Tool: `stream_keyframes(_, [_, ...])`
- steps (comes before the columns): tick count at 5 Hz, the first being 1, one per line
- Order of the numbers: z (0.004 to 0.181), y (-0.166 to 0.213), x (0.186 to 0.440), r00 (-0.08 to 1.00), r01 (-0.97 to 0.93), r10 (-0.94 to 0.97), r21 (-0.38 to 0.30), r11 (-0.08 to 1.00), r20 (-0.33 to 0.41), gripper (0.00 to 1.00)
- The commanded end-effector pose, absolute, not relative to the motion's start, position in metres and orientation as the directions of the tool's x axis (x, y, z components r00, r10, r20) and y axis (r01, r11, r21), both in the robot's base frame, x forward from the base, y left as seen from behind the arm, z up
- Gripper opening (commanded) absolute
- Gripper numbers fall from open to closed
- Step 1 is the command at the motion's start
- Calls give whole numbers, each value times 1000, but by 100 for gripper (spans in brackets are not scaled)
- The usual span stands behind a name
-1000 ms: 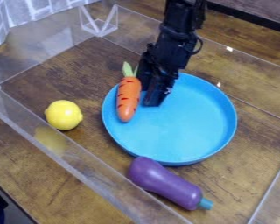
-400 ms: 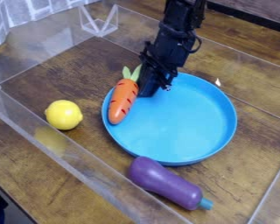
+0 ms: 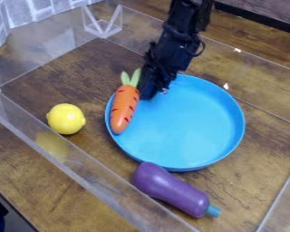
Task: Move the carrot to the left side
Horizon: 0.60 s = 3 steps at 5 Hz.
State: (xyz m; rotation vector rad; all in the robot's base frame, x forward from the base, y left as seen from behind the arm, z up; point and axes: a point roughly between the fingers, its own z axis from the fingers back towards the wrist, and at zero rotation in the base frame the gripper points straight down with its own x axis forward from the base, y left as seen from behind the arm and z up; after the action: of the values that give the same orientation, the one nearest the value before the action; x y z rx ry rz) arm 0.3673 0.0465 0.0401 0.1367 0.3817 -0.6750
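The small orange carrot (image 3: 123, 107) with a green leafy top sits tilted against the left rim of the blue plate (image 3: 214, 127), tip pointing down-left. My black gripper (image 3: 145, 88) comes down from above and is beside the carrot's leafy upper end, just inside the plate's left edge. The fingertips are just right of the carrot top.
A yellow lemon (image 3: 66, 119) lies on the wooden table left of the plate. A purple eggplant (image 3: 169, 188) lies in front of the plate. Clear plastic walls (image 3: 39, 54) border the left and front sides.
The gripper pushed against the carrot's right side and shifted slightly left and up. The carrot moved with it, from further inside the plate to lying against the inside of its left rim.
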Motion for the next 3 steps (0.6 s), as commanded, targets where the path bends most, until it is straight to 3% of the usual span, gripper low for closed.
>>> stream_keyframes(1, [74, 53, 371, 764, 600, -548, 63, 798, -340, 0])
stream_keyframes(3, [68, 52, 367, 788, 551, -494, 64, 832, -366, 0])
